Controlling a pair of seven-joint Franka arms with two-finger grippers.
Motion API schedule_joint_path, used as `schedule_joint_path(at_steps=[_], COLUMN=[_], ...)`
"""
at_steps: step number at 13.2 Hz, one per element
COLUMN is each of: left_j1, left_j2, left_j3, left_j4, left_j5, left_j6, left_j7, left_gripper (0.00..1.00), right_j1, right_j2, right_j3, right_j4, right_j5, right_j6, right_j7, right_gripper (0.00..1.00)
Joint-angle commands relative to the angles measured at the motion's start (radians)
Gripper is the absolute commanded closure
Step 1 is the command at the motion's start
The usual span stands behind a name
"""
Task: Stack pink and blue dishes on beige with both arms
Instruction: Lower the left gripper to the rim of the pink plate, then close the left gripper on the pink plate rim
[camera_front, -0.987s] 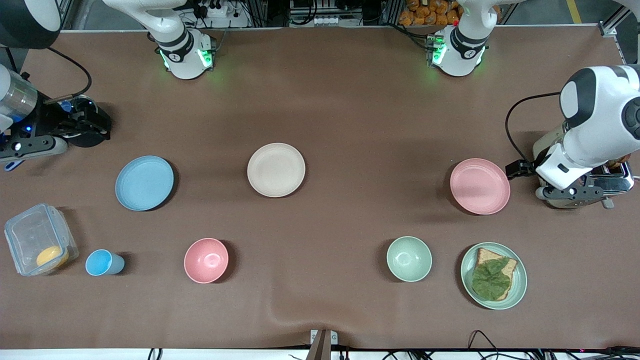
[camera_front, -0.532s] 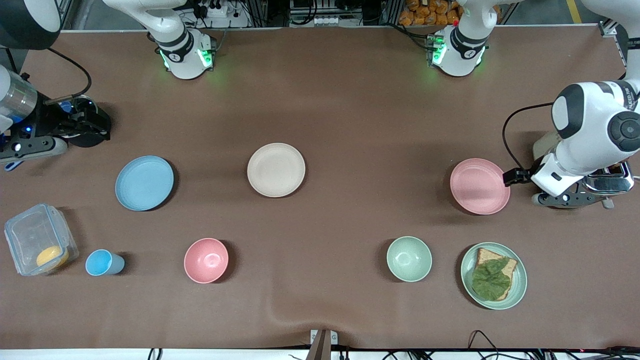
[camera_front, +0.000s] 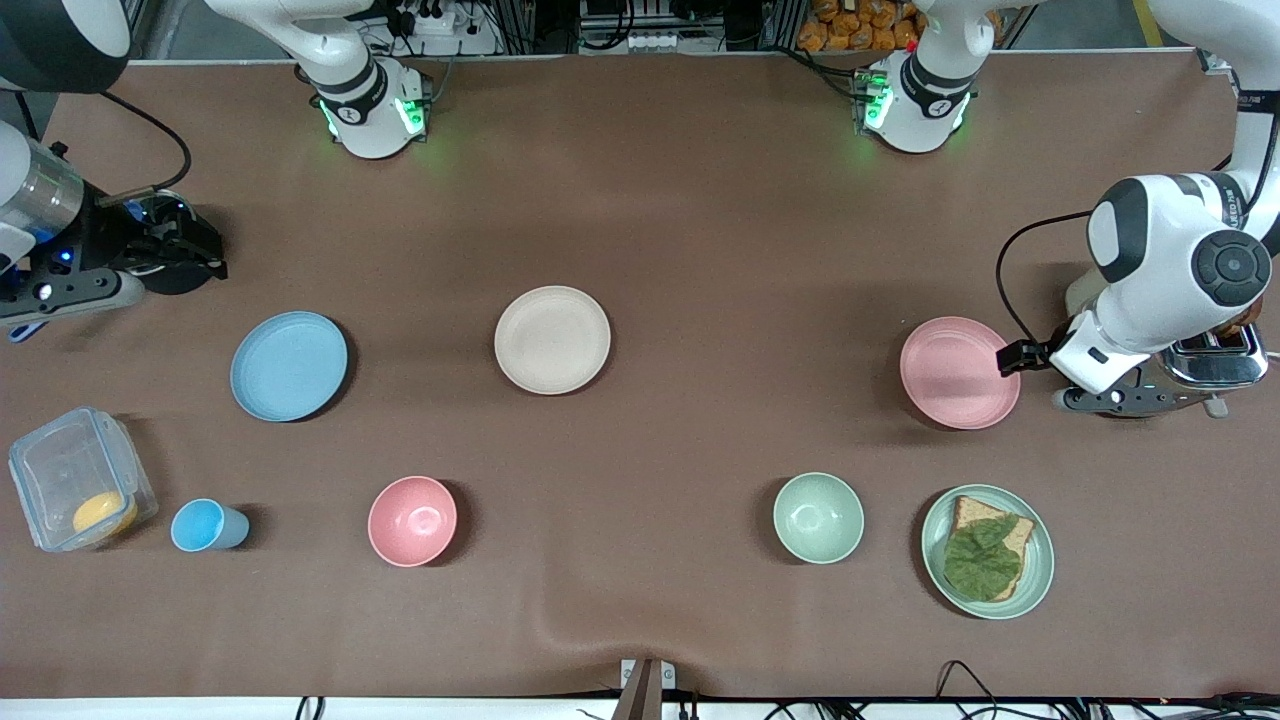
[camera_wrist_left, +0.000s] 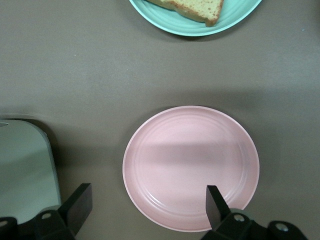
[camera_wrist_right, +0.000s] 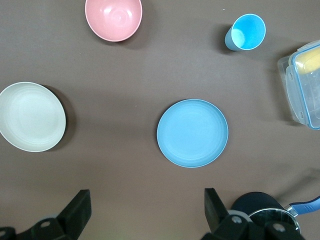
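The pale pink plate (camera_front: 960, 372) (camera_wrist_left: 191, 167) lies flat toward the left arm's end of the table. The light blue plate (camera_front: 288, 366) (camera_wrist_right: 192, 133) lies toward the right arm's end. Between them, mid-table, sits the beige plate (camera_front: 552, 340) (camera_wrist_right: 31, 116), with nothing on it. My left gripper (camera_wrist_left: 145, 212) hangs open over the pink plate's rim beside the toaster, one finger over the plate and one over bare table. My right gripper (camera_wrist_right: 145, 212) is open and empty, over bare table next to the blue plate.
A silver toaster (camera_front: 1215, 360) stands under the left arm. A black pot (camera_front: 168, 275) sits by the right hand. Nearer the front camera are a clear box (camera_front: 78, 492), blue cup (camera_front: 205, 526), pink bowl (camera_front: 412, 521), green bowl (camera_front: 818, 517) and green plate with toast (camera_front: 988, 551).
The left arm has swung in toward the pink plate, bringing its hand to the plate's rim. The right arm has barely shifted. No plate has moved.
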Motion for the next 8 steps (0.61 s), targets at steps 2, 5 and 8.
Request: schedule_joint_path(at_steps=[2,5,8], left_j1=[0.026,0.026,0.028], left_j2=[0.017,0.025,0.028], left_j3=[-0.011,-0.011,-0.011], left_j4=[-0.011,-0.011,-0.011], left_j5=[0.024,0.024,0.022], left_j6=[0.034,0.040,0.040], left_j7=[0.005,0.005,0.005], left_gripper=[0.00,0.00,0.00], right_j1=[-0.007,-0.011,-0.012], right_j2=[0.013,0.023,0.027], right_j3=[-0.004,-0.006,-0.009], right_j4=[0.022,0.022,0.022], right_j5=[0.009,0.009,0.009], right_j6=[-0.016,-0.015,-0.015], right_j7=[-0.003,-0.003,-0.003], right_gripper=[0.00,0.00,0.00])
